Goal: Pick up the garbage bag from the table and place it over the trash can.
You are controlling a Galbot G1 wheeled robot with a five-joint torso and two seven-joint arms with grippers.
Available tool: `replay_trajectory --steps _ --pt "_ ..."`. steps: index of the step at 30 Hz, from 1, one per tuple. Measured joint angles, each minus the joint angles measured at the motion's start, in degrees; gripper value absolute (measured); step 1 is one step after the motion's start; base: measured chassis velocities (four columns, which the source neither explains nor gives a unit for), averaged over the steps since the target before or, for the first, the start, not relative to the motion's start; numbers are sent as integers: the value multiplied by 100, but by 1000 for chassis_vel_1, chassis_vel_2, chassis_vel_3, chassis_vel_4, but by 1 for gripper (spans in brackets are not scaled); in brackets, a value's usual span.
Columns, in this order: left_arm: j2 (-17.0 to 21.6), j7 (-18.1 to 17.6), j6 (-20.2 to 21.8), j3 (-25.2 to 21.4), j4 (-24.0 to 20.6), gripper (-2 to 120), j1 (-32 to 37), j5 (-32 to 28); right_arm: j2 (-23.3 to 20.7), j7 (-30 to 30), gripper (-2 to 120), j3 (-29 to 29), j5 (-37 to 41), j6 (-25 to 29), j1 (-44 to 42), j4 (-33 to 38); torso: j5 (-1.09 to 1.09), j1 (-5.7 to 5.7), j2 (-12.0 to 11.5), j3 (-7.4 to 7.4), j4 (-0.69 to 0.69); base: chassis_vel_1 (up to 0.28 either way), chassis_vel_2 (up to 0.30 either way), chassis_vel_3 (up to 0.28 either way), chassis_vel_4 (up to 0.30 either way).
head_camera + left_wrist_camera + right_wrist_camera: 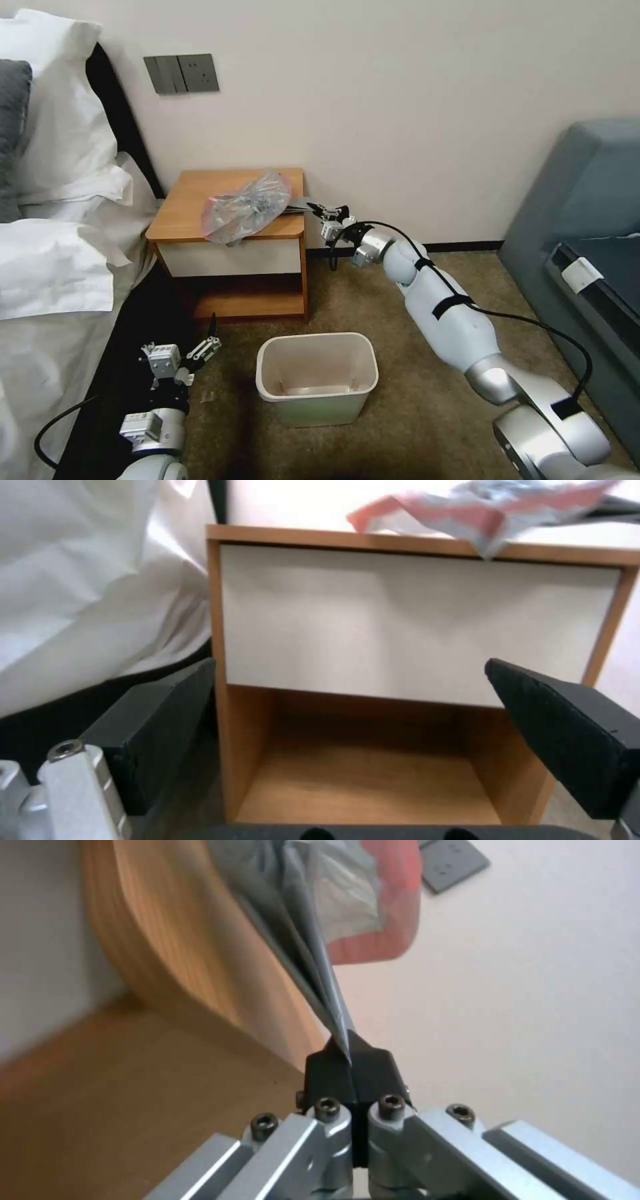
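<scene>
Garbage bag (248,207) lies crumpled on the nightstand's top surface (193,207), its bulk toward the front right, one pinkish-red edge hanging a little over the front lip. It is thin, crinkled, translucent grey film, bunched into loose folds. The right end effector (319,212) sits just off the nightstand's right edge, its black pads pressed together on a stretched-out corner of the bag; in the right wrist view the plastic (313,940) runs taut in a narrow pleat straight into the closed pads.

The step in hand looks like drawing the bag off the surface. To do it well, the pull should probably go upward and outward rather than flat across the wood, so the film lifts free of the rounded corner instead of dragging or catching on it. Only a thin pinch of slippery plastic is gripped, so a slow, steady motion seems wiser than a jerk, which could let it slide out.

The left end effector (193,357) is low by the bed (53,280), near the floor in front of the nightstand, its fingers spread wide and holding nothing.

The trash can (317,377) stands on the carpet in front of the nightstand: cream-white smooth plastic, rounded-rectangular, rolled rim, open and unlined. The nightstand is orange-brown wood with a white drawer front (413,625) and a low open shelf (367,775).
</scene>
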Motion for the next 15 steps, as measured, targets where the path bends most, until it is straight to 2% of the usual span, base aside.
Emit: replay_trajectory --steps 5,6,8,15 --pt "20 -29 145 -129 -170 100 -42 -257 -424 -87 0 -116 601 -503 -553 932 -1 0 0 0 0 0 0 0 0" --pt "20 -29 145 -129 -170 100 -42 -257 -424 -87 0 -116 601 -503 -553 932 -1 0 0 0 0 0 0 0 0" --pt "35 -66 301 -158 -364 100 -34 -509 -626 -152 0 -126 771 -712 -845 1348 0 0 0 -1 0 0 0 0 0" --pt "40 -93 481 -218 -808 100 -50 -877 -966 -271 0 -90 772 -800 -1620 2066 1 0 0 -1 0 0 0 0 0"
